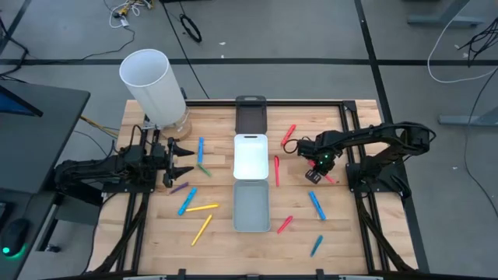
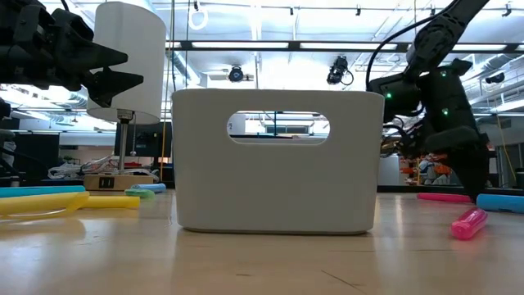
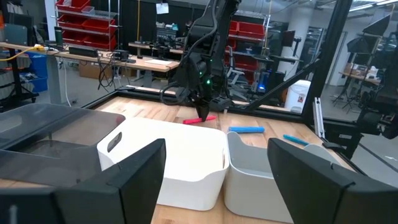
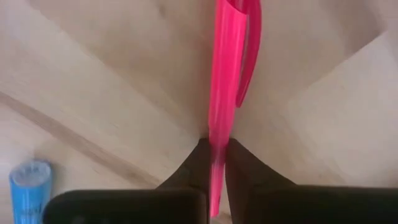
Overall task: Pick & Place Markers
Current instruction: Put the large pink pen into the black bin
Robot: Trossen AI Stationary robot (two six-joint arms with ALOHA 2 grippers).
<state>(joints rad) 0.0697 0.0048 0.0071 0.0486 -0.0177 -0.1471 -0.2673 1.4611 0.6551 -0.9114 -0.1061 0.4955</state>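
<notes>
Several markers lie flat on the wooden table: blue (image 1: 201, 148), green (image 1: 204, 169), purple (image 1: 179, 188) and yellow (image 1: 201, 208) ones left of the trays, and red (image 1: 276, 169) and blue (image 1: 316, 204) ones right of them. My right gripper (image 1: 315, 173) is right of the white tray (image 1: 250, 155), pointing down and shut on a pink-red marker (image 4: 227, 74). My left gripper (image 1: 185, 158) is open and empty above the table, left of the trays; it also shows in the low view (image 2: 119, 70). My right gripper pinches the pink-red marker between its two fingertips (image 4: 193, 168), on the barrel toward one end (image 4: 216, 146). The fingers come from above and lie across the marker. The rest of the marker reaches away from the fingers, close along the wood; I cannot tell whether it is lifted.
A black tray (image 1: 250, 117), the white tray and a grey tray (image 1: 251, 204) stand in a row down the table's middle. A tall white cylinder (image 1: 152, 82) stands at the far left corner. More markers lie near the front: yellow (image 1: 202, 228), red (image 1: 285, 225), blue (image 1: 317, 245).
</notes>
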